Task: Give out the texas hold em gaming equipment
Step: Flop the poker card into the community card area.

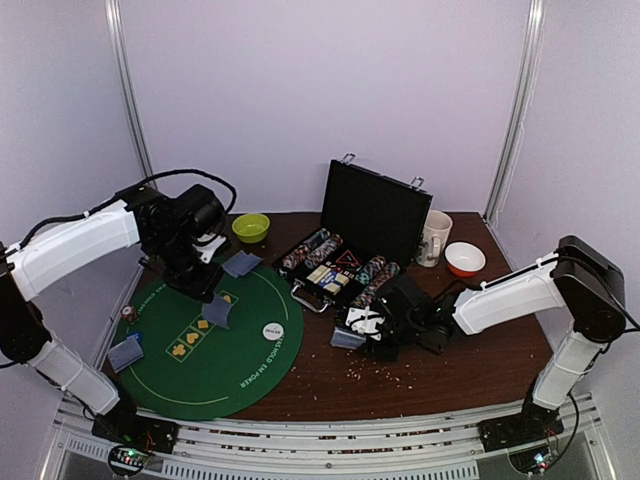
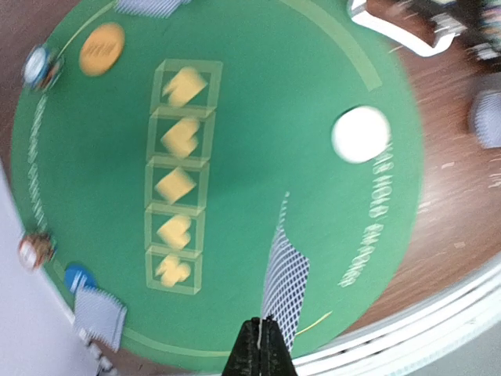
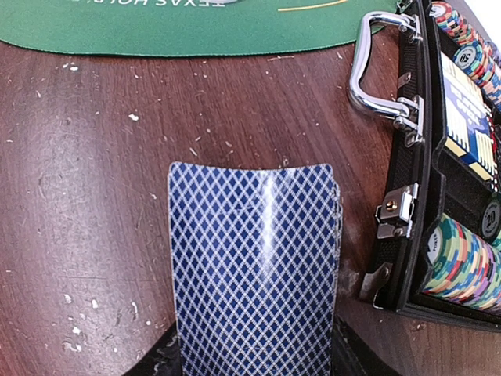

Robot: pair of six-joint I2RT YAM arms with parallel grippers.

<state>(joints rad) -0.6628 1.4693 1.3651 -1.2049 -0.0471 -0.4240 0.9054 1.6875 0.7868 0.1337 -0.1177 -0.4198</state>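
Cards are in both hands. Nearest, toward the near-left corner of the worktop (image 1: 420, 375), a small pile of cards (image 1: 125, 352) lies on the rim of the green felt mat (image 1: 230, 375), with a chip or two (image 1: 128, 313) just beyond it. Right of the mat, over bare wood, the right hand (image 1: 362, 328) holds the deck (image 3: 254, 258) flat and back-up. Its fingers are partly spread to clasp the long edges, close beside the open chip case (image 1: 345, 270). Over the middle of the mat, the left hand (image 2: 262, 333) is pinched fully together on the edge of a single card (image 2: 286, 286), which hangs tilted. Whether its lower end touches the felt I cannot tell. The white dealer disc (image 2: 360, 135) lies on the mat's right side, and another pile of cards (image 1: 242, 264) lies at its far rim.

The step looks like dealing this card to a seat. To do it well, bring it low and flat over the chosen spot before parting the fingers, so it lands back-up without flipping or sliding, clear of the disc and the laid piles.
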